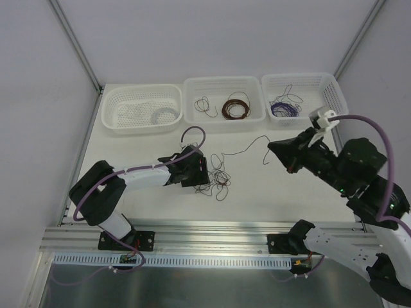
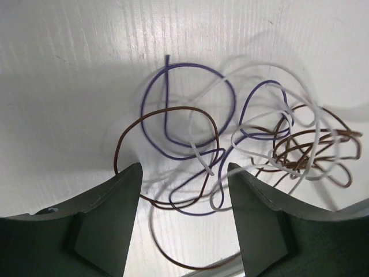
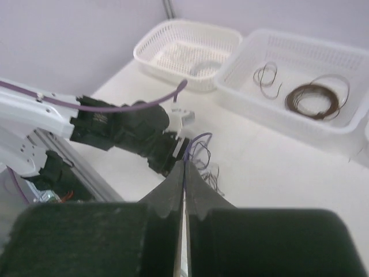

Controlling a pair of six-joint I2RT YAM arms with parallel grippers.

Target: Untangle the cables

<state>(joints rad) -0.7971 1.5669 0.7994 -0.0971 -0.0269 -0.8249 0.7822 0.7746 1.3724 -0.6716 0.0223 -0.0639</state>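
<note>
White table [image 1: 257, 192] first, with 3 baskets [image 1: 221, 82] lined up along its far edge, sorted coils inside. Out in the middle of the table, well short of them, lie the cables [image 1: 217, 181], a loose scribble of purple, brown and pale wire. The left gripper [image 2: 183, 173] hangs right over the left side of the scribble, fingers spread, loose loops between them. The right gripper [image 3: 184, 164] sits off to the side, fingers pressed together on 1 thin strand [image 3: 184, 176], purple by the look of it. The step looks like drawing that strand free. Best played slowly: the left pins the brown and pale loops, the right pulls away low and steady, easing off if the whole knot drags.
</note>
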